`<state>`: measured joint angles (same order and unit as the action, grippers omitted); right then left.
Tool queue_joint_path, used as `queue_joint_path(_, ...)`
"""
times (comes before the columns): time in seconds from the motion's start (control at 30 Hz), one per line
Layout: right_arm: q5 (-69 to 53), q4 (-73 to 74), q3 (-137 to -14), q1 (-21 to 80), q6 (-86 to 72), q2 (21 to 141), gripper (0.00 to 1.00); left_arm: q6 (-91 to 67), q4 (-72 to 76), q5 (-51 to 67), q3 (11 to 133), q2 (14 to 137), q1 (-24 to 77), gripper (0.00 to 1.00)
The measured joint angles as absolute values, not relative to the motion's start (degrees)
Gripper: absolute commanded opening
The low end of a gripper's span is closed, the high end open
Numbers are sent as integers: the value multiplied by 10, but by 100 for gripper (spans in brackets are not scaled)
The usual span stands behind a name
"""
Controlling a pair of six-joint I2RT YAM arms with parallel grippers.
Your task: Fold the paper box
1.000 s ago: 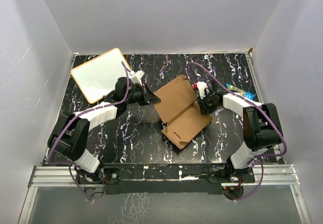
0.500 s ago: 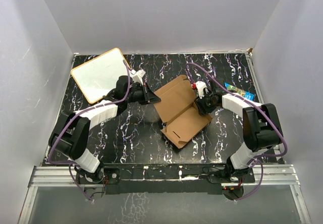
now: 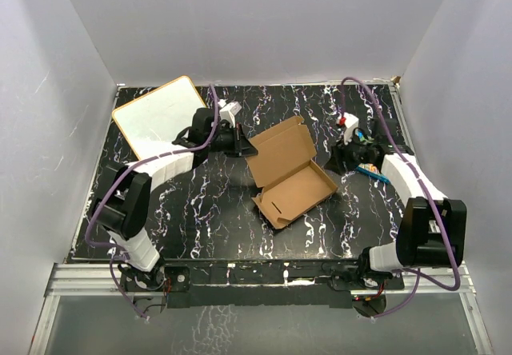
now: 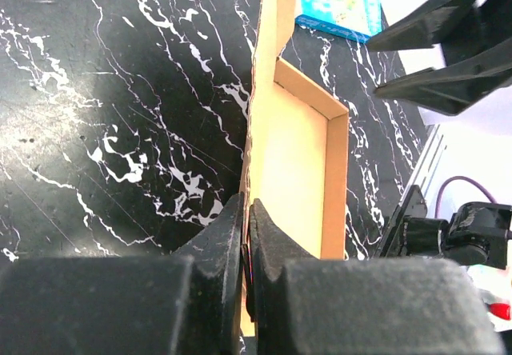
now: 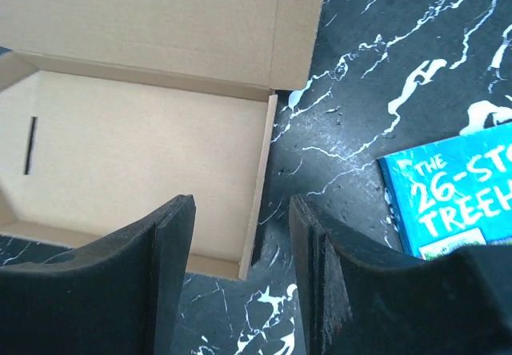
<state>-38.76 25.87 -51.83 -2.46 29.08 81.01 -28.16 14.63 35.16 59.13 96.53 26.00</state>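
The paper box (image 3: 288, 171), plain brown cardboard with a dark slot in its floor, is set mid-table (image 3: 200, 211), half folded, with low walls raised and the lid tilted up. Its left edge seems to be pinched by the closed left gripper (image 4: 246, 207). The right gripper (image 5: 242, 207) is held parted, clear of the box.
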Motion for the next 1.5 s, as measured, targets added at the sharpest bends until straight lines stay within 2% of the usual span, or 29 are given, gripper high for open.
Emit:
queue_joint_path(0.17, -481, 257, -501, -91, 286, 783, 56, -241, 110, 353, 641, 1001, 260, 29)
queue_joint_path(0.3, -524, 256, -488, -114, 283, 781, 56, -221, 85, 338, 669, 1015, 260, 40)
queue_joint_path(0.67, -581, 255, -479, -137, 279, 781, 56, -181, 49, 241, 702, 1011, 255, 51)
queue_joint_path(0.8, -588, 255, -479, -144, 277, 781, 56, -165, 47, 195, 670, 968, 247, 61)
queue_joint_path(0.97, -594, 255, -478, -151, 275, 781, 56, -155, 52, 126, 606, 874, 240, 80)
queue_joint_path(1.17, -600, 255, -478, -157, 273, 781, 56, -154, 55, 69, 539, 801, 238, 82)
queue_joint_path(1.5, -602, 255, -470, -162, 272, 781, 56, -175, 30, 60, 485, 788, 237, 81)
